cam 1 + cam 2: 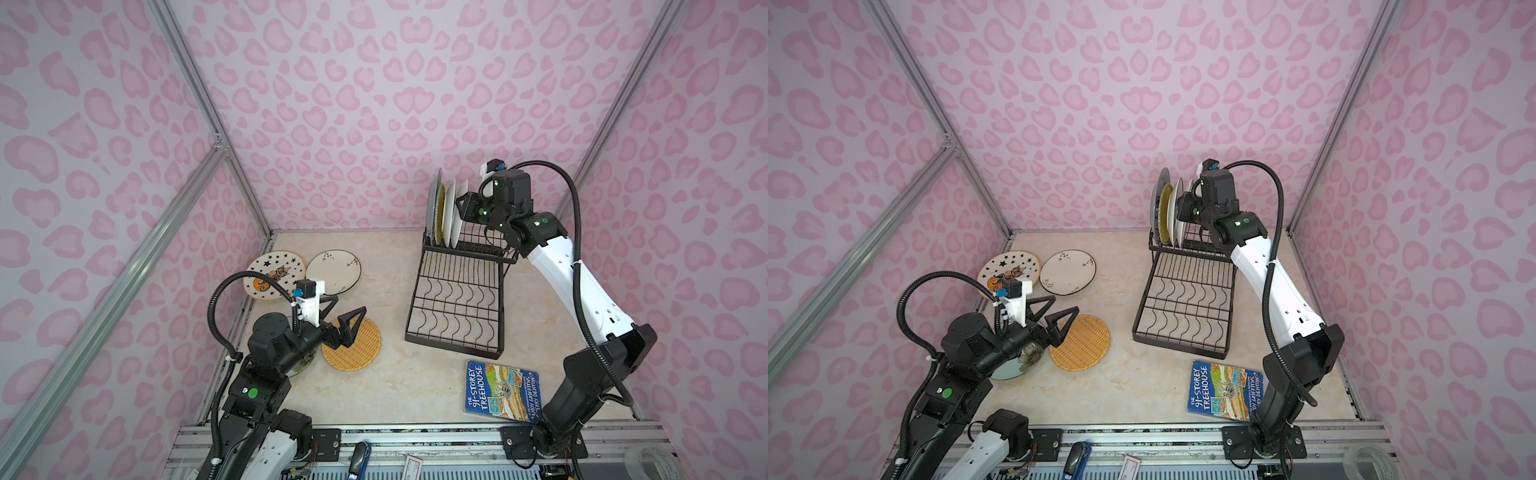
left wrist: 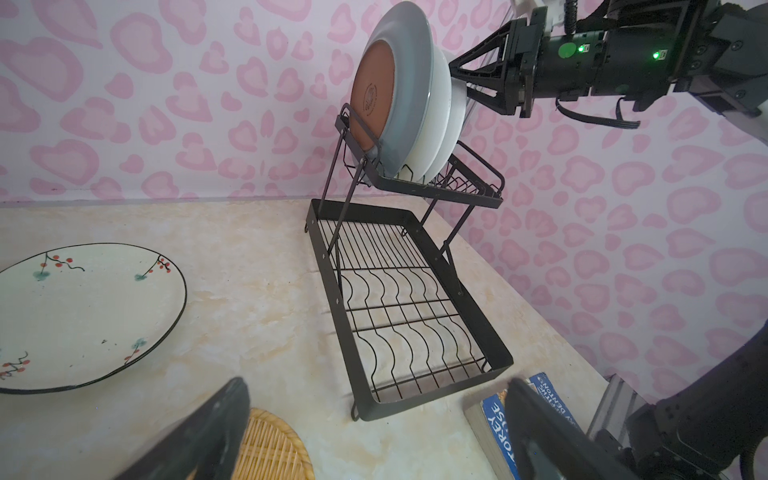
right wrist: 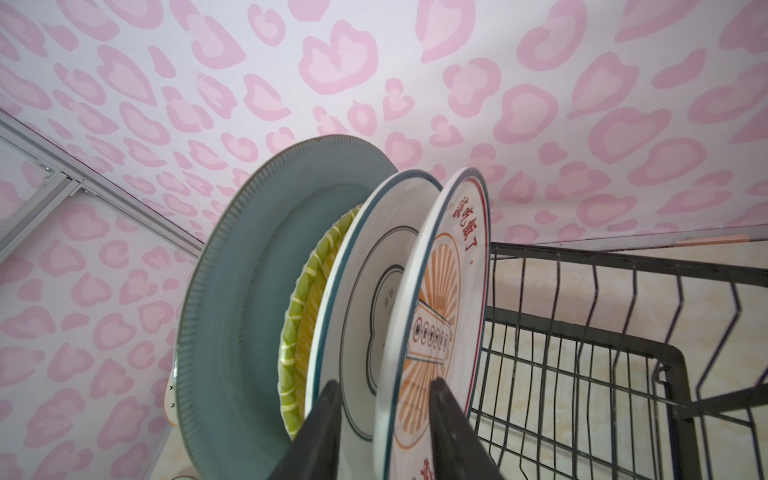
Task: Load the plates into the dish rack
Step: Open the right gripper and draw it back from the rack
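Sunburst plate (image 3: 440, 291) stands on edge in the dish rack (image 3: 623, 266), right fingers (image 3: 453, 432) loosely astride; left fingers (image 2: 208, 432) spread.

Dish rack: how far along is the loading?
Done: teal-grey, yellow woven, ring and sunburst plates stand in the raised basket of the dish rack.
In hand: the right gripper straddles the sunburst plate, jaws loose.
Remaining: star, sprig, orange woven and floral plates lie on the table; the open left gripper hovers over the orange one.
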